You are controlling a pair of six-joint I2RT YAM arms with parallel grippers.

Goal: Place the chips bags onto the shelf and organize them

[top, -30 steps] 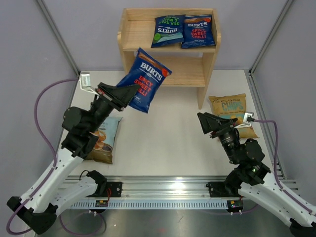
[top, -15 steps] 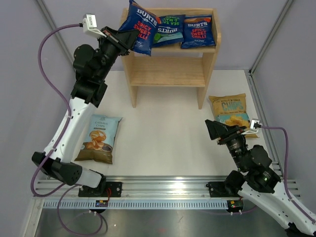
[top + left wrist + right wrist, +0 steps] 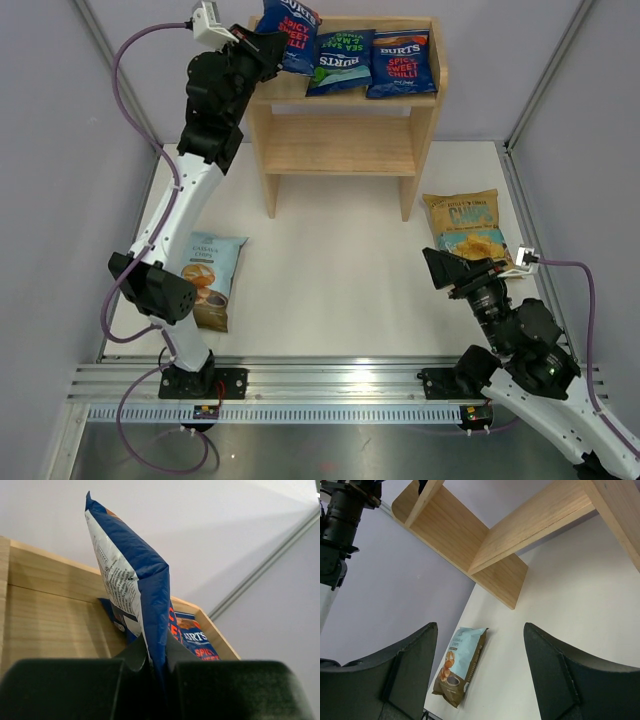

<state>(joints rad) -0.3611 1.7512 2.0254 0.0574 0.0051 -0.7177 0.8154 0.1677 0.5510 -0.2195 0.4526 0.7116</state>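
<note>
Swung higher and deeper over the shelf (image 3: pixel 340 148) since half a second ago, with left fingers (image 3: pixel 132 656) clenched on a red-label Burts bag (image 3: pixel 135 580), held upright above the top tier's left end. Lying flat on that tier: green-label Burts bag (image 3: pixel 340 60) and second red-label bag (image 3: pixel 403 62). On the table (image 3: pixel 330 270): yellow bag (image 3: pixel 465 225) beside spread, empty right fingers (image 3: pixel 415 670), and pale bag (image 3: pixel 205 280) at left.
</note>
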